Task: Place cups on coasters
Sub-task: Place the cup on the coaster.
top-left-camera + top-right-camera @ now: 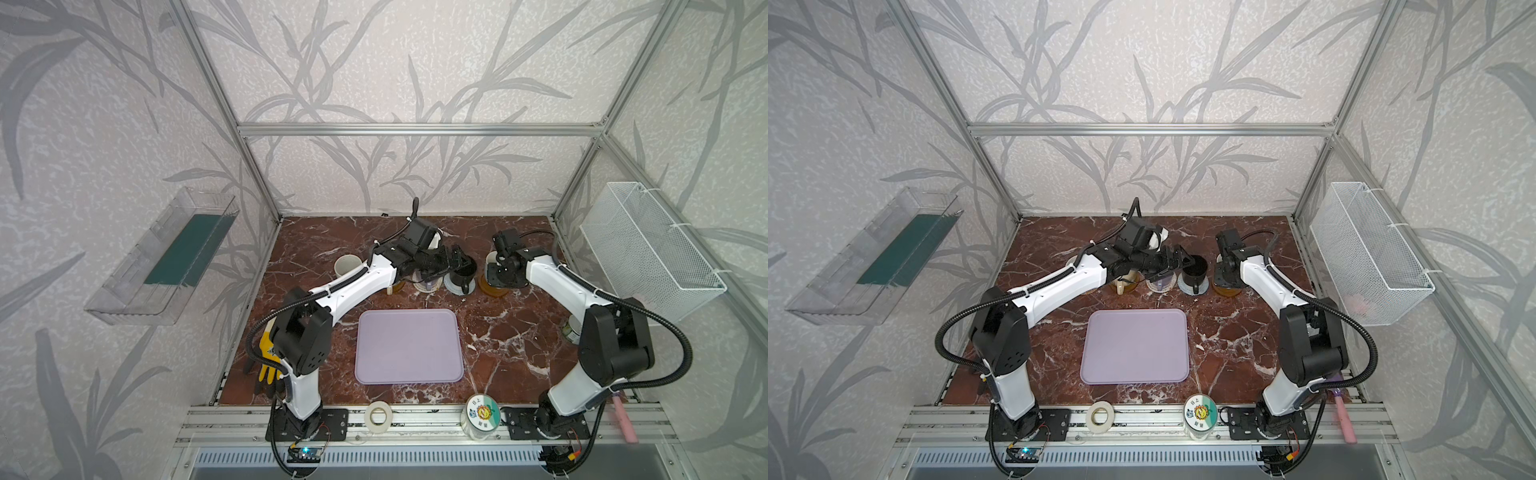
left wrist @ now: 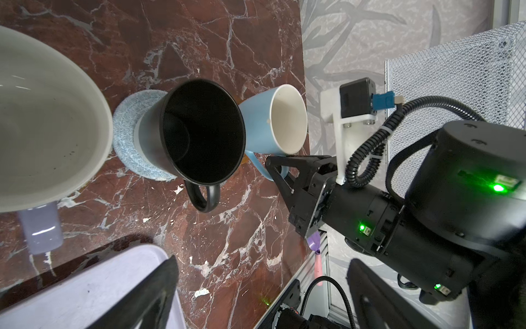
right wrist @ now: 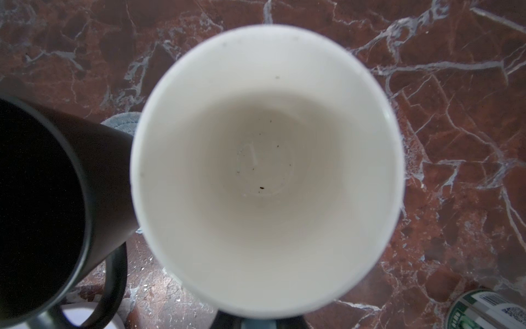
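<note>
The right fingers (image 2: 296,160) are closed hard on the handle of the blue mug (image 2: 262,125), a hold by which the mug is held upright and its mouth left unobstructed; the mug is set over the brown coaster (image 1: 496,292) at the right-hand end of the row, though whether its base is down cannot be told (the wrist hides it). The left fingers (image 2: 153,290) are spread wide with nothing between them, held above the desk (image 1: 498,340) just beside the lavender mug (image 2: 42,114); next along, the black mug (image 2: 199,134) is seated on the grey-blue coaster (image 2: 125,134), its handle turned toward the arms, which suits such a grip; the tray (image 1: 409,347) lies apart, nearer the bases.
</note>
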Controlling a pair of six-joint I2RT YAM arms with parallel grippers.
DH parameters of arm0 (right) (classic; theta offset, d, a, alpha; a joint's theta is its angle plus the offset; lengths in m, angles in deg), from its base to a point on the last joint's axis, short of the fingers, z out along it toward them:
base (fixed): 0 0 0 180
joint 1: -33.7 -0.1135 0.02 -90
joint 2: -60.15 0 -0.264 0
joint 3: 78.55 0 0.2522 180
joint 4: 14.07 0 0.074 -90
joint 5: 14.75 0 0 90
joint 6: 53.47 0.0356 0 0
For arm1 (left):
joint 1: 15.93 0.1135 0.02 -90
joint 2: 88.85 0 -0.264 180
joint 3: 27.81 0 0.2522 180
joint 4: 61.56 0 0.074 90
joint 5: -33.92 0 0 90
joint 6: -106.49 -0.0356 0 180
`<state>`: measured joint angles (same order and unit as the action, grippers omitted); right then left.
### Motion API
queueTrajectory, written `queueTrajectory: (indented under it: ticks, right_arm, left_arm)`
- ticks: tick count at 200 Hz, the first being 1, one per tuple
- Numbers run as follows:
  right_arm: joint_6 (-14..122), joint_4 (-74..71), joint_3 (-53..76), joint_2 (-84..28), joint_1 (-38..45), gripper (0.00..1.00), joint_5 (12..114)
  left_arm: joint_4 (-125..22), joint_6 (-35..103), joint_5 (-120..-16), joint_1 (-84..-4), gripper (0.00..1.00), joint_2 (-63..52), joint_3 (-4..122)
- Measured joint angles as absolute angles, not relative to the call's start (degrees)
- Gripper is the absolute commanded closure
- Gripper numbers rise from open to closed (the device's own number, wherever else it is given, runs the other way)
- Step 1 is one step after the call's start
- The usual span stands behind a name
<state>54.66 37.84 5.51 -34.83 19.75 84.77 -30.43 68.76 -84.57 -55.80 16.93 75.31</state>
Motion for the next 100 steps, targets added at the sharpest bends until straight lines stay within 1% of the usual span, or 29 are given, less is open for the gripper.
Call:
queueTrajectory:
  ticks: [100]
  right_arm:
    - [53.8, 38.4, 4.5, -35.1, 19.8, 1.00, 84.9]
  left_arm:
    - [-31.2, 69.1, -84.6, -55.8, 0.05, 16.9, 75.0]
